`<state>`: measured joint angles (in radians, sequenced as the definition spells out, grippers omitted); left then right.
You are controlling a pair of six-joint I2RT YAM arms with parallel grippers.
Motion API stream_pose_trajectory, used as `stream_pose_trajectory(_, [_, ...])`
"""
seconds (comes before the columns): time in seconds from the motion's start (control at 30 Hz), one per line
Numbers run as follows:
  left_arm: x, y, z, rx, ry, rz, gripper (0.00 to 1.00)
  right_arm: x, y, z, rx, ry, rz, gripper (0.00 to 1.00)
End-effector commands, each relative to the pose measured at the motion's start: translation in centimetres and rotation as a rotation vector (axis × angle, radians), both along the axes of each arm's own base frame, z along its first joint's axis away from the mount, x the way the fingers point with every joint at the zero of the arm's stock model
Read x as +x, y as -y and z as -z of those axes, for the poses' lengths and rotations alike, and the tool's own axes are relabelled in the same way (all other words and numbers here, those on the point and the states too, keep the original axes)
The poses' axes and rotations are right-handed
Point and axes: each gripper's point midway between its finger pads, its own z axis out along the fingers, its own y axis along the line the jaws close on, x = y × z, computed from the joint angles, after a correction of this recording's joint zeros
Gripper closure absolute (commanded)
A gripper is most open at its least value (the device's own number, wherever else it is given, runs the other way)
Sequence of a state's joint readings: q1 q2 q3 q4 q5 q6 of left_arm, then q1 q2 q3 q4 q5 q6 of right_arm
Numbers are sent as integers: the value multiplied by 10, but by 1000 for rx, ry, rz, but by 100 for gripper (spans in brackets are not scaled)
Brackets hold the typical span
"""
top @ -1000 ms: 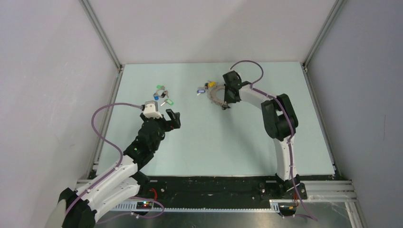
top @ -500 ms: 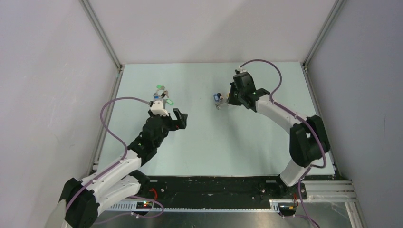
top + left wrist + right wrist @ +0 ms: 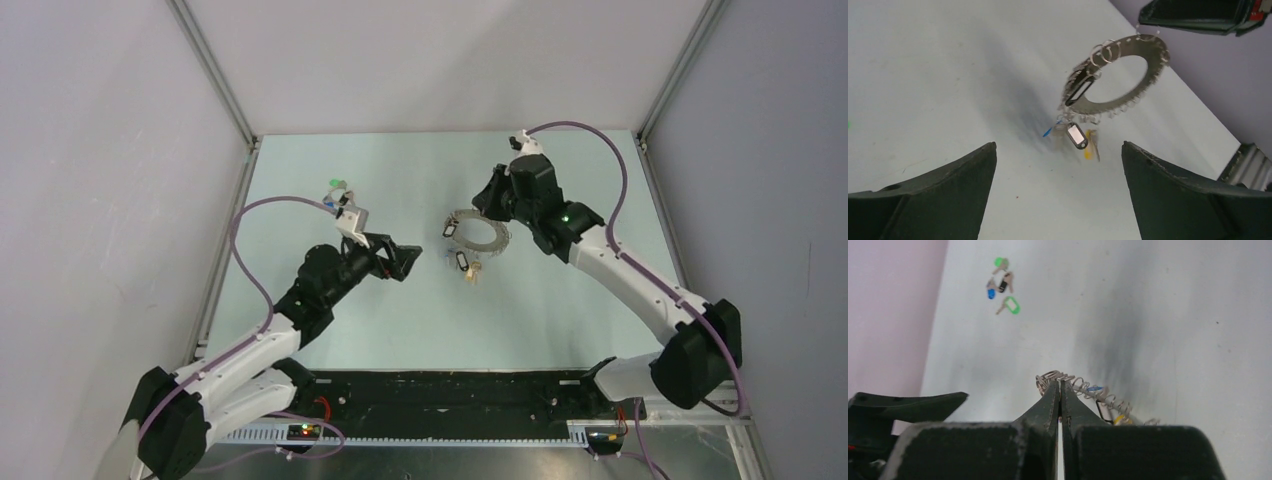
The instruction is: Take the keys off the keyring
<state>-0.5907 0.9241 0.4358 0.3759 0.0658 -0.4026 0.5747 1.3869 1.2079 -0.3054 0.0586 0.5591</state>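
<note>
Two arms face each other across the keyring (image 3: 1110, 106). Nearest me, my left gripper (image 3: 1059, 150) has its jaws spread wide, pointed at the keys (image 3: 1077, 136) that dangle straight ahead of it, a little beyond its tips. Above them the keyring is held up tilted, its far rim pinched tight in my right gripper (image 3: 1060, 385). Farthest off, loose keys (image 3: 1003, 289) lie on the table (image 3: 560, 300), well apart to the left.
</note>
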Motion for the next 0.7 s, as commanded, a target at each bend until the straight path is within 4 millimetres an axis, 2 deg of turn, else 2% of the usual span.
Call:
stream_pose_trajectory(0.0, [-17,28,-36,-18,206,145,6,-7,-5,-53,121,121,38,100])
stream_pose_trajectory(0.2, [-29,47,-42,38,310,153,14,-19,-5,-76,167,177,61,100])
stream_pose_trajectory(0.4, [-19,51,-46,51,370,103,25,-29,-4,-86,195,211,71,100])
stream_pose_trajectory(0.57, [-31,75,-43,61,420,254,34,-38,0,-93,218,233,71,100])
stream_pose_trajectory(0.67, [-31,80,-40,82,452,282,36,-43,0,-98,223,247,65,100])
